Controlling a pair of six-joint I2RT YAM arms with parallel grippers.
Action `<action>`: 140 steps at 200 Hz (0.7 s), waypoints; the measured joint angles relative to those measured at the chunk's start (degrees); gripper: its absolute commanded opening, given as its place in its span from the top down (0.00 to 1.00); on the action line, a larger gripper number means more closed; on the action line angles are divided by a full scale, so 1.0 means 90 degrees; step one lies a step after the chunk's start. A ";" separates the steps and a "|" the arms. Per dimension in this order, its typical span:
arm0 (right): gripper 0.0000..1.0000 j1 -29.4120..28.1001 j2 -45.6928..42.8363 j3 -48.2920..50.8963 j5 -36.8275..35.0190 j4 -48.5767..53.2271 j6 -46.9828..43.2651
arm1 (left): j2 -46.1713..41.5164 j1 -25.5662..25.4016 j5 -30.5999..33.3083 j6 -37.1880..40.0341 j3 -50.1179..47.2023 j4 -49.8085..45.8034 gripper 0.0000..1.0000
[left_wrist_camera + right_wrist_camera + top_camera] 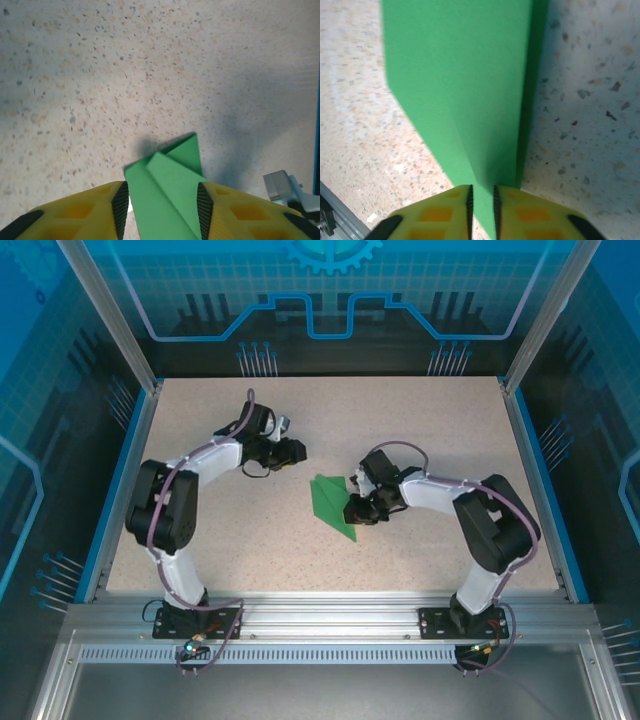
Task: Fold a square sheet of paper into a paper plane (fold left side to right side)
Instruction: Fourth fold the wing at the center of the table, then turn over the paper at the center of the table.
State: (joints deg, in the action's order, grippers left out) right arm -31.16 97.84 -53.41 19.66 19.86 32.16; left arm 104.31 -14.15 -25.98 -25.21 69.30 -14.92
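The green sheet of paper [328, 502] lies mid-table, folded into a narrow pointed shape whose tip points toward the near right. My right gripper [352, 510] sits at its right edge. In the right wrist view the paper [465, 90] runs down between the nearly closed fingers, but the right gripper [482, 205] is not shut on it. My left gripper [298, 450] hovers just up-left of the paper, apart from it. In the left wrist view the layered folds of the paper [170, 185] lie beyond the widely spread fingers of the open left gripper [162, 202].
The speckled beige tabletop [420, 430] is bordered by a blue rim [538, 490] on both sides. An aluminium rail [330, 615] runs along the near edge by the arm bases. A grey metal part [280, 184] shows at the lower right of the left wrist view.
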 measured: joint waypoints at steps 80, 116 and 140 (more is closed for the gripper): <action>0.44 0.0673 -0.2288 0.1302 -0.0311 -0.1001 0.0233 | -0.0413 -0.0593 -0.0386 -0.0930 -0.1326 0.0695 0.51; 0.38 0.0928 -0.3019 0.1761 -0.0289 -0.1331 0.0532 | -0.0126 -0.0874 -0.0505 -0.1122 -0.1299 0.1052 0.51; 0.38 0.1032 -0.3342 0.1814 -0.0255 -0.1360 0.0639 | 0.0163 -0.0945 -0.0505 -0.1214 -0.1273 0.1127 0.51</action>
State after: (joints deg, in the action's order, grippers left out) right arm -21.87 67.77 -37.08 17.37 7.62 37.91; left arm 105.78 -22.65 -30.52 -36.14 57.84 -4.78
